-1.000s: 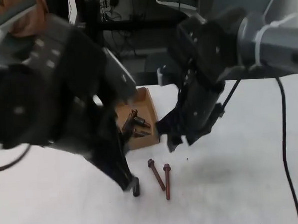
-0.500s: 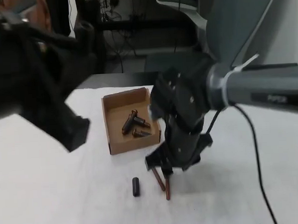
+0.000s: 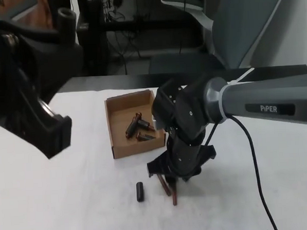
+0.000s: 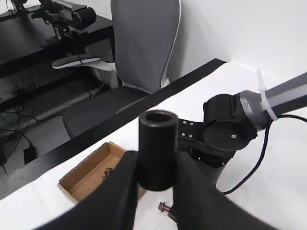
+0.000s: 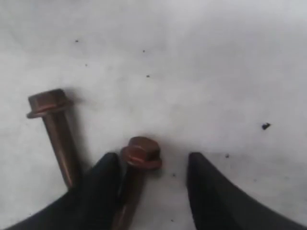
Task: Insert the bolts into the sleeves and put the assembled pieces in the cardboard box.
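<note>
My left gripper (image 4: pixel 156 184) is shut on a black sleeve (image 4: pixel 157 148), held upright and high above the bench. In the high view the left arm (image 3: pixel 24 96) looms at the left. My right gripper (image 5: pixel 153 184) is down at the table and open. One brown bolt (image 5: pixel 140 155) lies with its head between the fingers, and a second bolt (image 5: pixel 53 127) lies just outside one finger. From above, the right gripper (image 3: pixel 173 177) covers part of the two bolts (image 3: pixel 170 191). Another black sleeve (image 3: pixel 140 192) lies on the table beside them. The cardboard box (image 3: pixel 111 132) holds a few assembled pieces (image 3: pixel 138 127).
The bench has a white cover (image 3: pixel 260 192), with open room to the right and front. The right arm's cable (image 3: pixel 254 161) trails over it. A grey office chair (image 3: pixel 241 23) and dark desks stand behind the bench's far edge.
The right arm came down from above the box's corner onto the two bolts. The left arm pulled up and away to the left, off the table by the loose sleeve.
</note>
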